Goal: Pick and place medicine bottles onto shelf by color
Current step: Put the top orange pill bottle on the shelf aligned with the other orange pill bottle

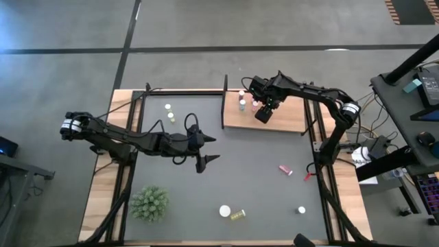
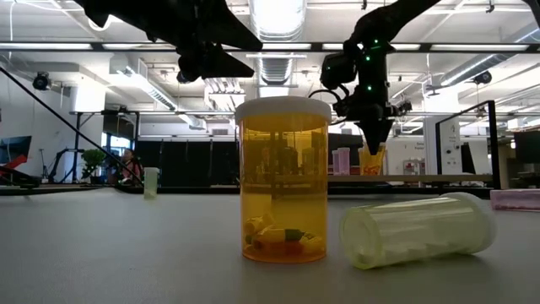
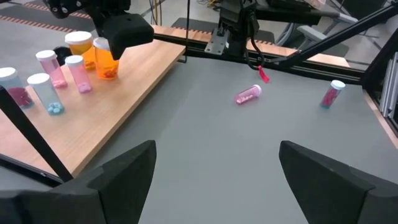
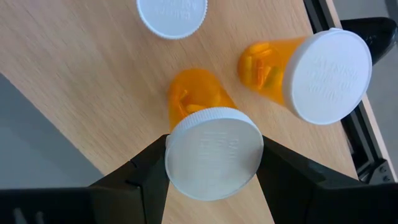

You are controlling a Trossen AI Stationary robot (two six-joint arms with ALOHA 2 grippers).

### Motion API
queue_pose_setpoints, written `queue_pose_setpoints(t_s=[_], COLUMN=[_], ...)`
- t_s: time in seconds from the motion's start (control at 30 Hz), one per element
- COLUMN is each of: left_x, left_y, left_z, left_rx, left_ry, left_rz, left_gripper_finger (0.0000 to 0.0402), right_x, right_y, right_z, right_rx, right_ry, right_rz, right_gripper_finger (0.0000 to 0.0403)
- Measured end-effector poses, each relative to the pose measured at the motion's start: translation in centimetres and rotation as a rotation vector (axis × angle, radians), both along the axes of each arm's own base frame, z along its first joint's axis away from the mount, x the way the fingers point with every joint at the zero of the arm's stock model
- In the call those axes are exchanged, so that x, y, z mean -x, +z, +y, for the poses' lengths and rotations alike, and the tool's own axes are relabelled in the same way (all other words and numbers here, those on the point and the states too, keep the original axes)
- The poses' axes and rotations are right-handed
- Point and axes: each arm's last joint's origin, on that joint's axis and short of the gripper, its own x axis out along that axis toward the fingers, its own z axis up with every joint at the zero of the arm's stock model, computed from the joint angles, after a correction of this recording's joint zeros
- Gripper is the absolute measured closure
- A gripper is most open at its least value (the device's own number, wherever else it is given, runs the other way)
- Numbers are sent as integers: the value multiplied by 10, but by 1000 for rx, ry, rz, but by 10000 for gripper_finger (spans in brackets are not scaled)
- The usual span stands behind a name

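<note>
High view, left to right: the left hand (image 1: 208, 149) waits over the grey mat (image 1: 260, 185) with fingers spread wide and empty, while the right hand (image 4: 211, 155) stands over the wooden shelf (image 1: 288, 118), clamped on a white-capped orange bottle (image 4: 198, 99), apparently setting it beside another orange bottle (image 4: 298, 71) to group colours. More bottles lie scattered on the mat, one pink (image 1: 285, 169).
</note>
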Motion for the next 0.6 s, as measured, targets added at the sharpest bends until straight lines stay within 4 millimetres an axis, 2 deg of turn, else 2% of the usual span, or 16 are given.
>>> queue_pose_setpoints(t_s=[0.6], left_x=[0], left_y=[0], left_z=[2], left_rx=[2], left_ry=[8], left_rz=[-1], left_gripper_finger=[77], right_x=[1], right_y=[0], right_z=[-1], right_rx=[6], right_ry=[29], right_rz=[12], right_gripper_finger=[204])
